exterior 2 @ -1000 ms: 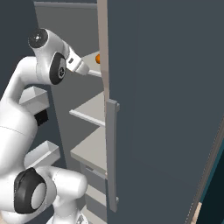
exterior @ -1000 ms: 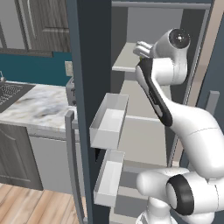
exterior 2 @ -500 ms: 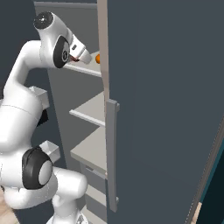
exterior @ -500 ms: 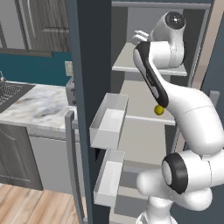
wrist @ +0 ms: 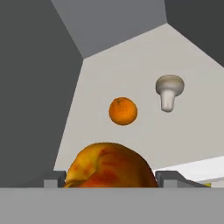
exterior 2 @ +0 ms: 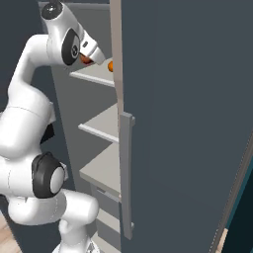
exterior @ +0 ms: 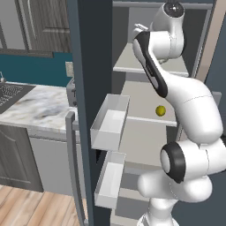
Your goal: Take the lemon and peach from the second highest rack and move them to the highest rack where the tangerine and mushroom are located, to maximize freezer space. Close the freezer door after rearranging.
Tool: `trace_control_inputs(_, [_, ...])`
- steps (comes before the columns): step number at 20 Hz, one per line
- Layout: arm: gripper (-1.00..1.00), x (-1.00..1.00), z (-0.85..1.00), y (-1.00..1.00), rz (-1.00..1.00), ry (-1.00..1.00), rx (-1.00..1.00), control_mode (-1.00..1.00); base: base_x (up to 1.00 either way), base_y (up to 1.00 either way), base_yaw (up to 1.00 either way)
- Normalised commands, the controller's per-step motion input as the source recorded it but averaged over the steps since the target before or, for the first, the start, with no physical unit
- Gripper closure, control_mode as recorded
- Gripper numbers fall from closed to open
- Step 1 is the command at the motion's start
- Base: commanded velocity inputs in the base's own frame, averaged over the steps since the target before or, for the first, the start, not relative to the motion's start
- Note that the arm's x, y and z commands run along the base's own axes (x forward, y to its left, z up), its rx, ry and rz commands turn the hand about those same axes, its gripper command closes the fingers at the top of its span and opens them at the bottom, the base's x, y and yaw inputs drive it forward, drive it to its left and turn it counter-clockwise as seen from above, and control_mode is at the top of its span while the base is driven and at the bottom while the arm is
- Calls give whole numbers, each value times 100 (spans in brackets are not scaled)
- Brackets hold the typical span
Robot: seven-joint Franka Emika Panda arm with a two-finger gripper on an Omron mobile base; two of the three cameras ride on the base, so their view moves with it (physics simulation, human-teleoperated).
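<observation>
Freezer interior pale grey, door [exterior 2: 183, 113] standing open. Since half a second ago the arm has reached higher, carrying the gripper [wrist: 109, 179] over the highest rack [wrist: 131, 87]. Peach [wrist: 109, 168] sits clamped between the two fingertips, mottled red and yellow, rounded, skin glossy; it also shows at the hand in the right base view [exterior 2: 85, 59]. Tangerine [wrist: 123, 111] lies on the top rack ahead, deep orange, with the mushroom [wrist: 169, 91] near it, pale cap and short stem. Lemon [exterior: 160, 111] rests on the second highest rack [exterior: 145, 99], small and yellow.
</observation>
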Motion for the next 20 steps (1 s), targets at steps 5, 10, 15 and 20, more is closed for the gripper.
trace_control_inputs(5, [100, 2, -44, -4, 0, -35, 0, -100, 0, 0, 0])
trace_control_inputs(10, [100, 31, -7, -3, 0, -1, 0, -100, 0, 0, 0])
trace_control_inputs(15, [100, 45, 0, 0, 0, 9, 0, -100, 0, 0, 0])
trace_control_inputs(20, [100, 31, 0, 0, 0, 8, 0, -100, 0, 0, 0])
